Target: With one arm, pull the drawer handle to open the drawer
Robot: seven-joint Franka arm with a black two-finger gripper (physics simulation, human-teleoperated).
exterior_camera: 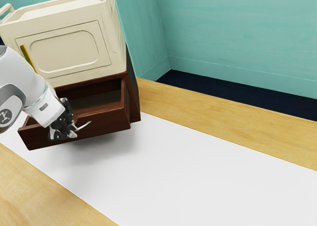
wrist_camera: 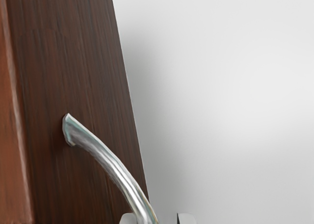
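The gripper [exterior_camera: 67,133] and the arm [exterior_camera: 29,84] hide part of the drawer [exterior_camera: 106,129]'s front and near end; the arm is cut off by the exterior view's left edge. At the drawer's front, the handle [wrist_camera: 110,165] and the gripper's fingertips [wrist_camera: 186,218] run out of the wrist view. Above the drawer, a yellow strip [exterior_camera: 27,56] is partly hidden by the arm, its nature unclear.

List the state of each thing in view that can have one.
Dark red-brown wooden drawer: pulled open.
Curved silvery metal handle: attached to the drawer front, between the fingers.
Black two-finger tool: open, at the handle.
Cream rectangular box: upright, on top of the dark wooden cabinet.
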